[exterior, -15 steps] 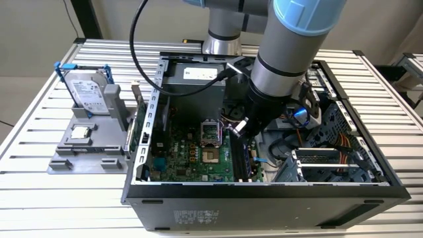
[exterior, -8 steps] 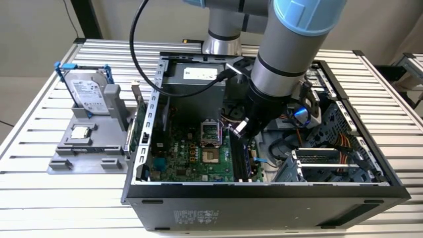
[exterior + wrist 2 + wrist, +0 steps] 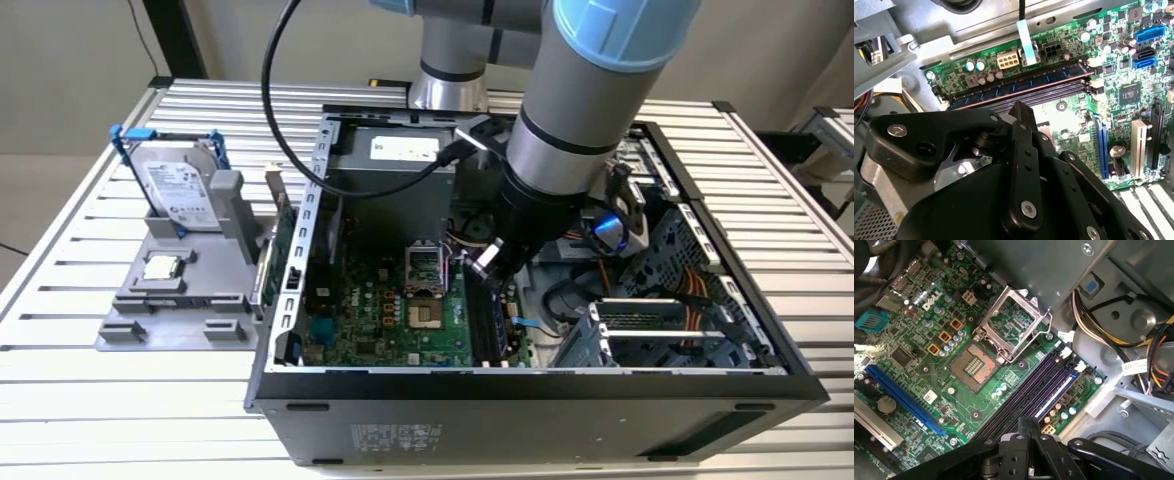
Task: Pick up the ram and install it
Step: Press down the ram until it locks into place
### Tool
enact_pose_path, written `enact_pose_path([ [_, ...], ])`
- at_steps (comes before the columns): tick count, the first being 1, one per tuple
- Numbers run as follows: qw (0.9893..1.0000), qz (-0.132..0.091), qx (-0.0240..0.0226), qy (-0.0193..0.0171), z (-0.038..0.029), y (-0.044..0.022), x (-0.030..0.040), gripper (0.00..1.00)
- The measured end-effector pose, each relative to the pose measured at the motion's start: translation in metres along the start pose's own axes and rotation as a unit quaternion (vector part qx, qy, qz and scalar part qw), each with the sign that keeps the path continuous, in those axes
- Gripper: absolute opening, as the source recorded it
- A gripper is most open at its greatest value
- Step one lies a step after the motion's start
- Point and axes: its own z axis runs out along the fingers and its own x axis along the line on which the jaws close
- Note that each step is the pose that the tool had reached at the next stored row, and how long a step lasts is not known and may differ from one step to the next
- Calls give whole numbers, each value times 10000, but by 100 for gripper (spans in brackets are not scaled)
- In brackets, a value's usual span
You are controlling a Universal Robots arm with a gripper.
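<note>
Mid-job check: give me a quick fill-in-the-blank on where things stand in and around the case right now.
The ram sits in a memory ____ on the motherboard.
The claw hangs inside the computer ____.
The hard drive stands on the grey holder at the exterior view's ____.
The processor socket is ____ of any chip.
Missing words: slot; case; left; empty.

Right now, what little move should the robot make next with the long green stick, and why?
Probably a gentle, straight push down. The long bluish-green ram stick already stands in one of the black motherboard slots, the black gripper is close above it, and I cannot tell whether it has clicked fully home.
</note>
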Motion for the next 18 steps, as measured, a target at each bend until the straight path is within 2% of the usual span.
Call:
enact_pose_path([
  [18, 9995, -326, -14, 38, 0, 0, 0, 0],
])
